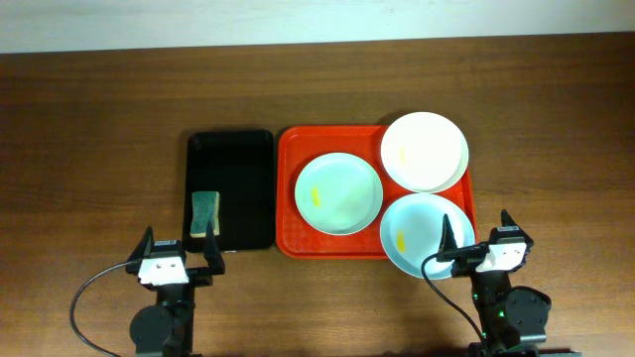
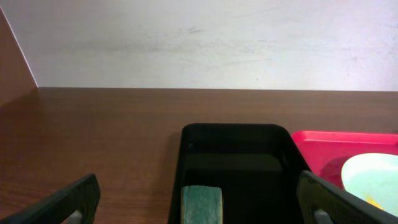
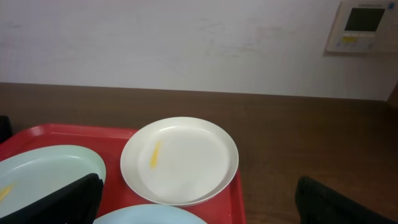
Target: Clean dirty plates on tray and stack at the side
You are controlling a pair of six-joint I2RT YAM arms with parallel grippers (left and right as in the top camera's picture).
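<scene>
Lying long axis left-right, tray carries three plates; left fingers, right fingers wide, empty.

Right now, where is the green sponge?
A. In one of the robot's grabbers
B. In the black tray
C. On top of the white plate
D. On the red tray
B. The overhead view shows the green sponge lying in the near end of the black tray, not touching any plate.
</scene>
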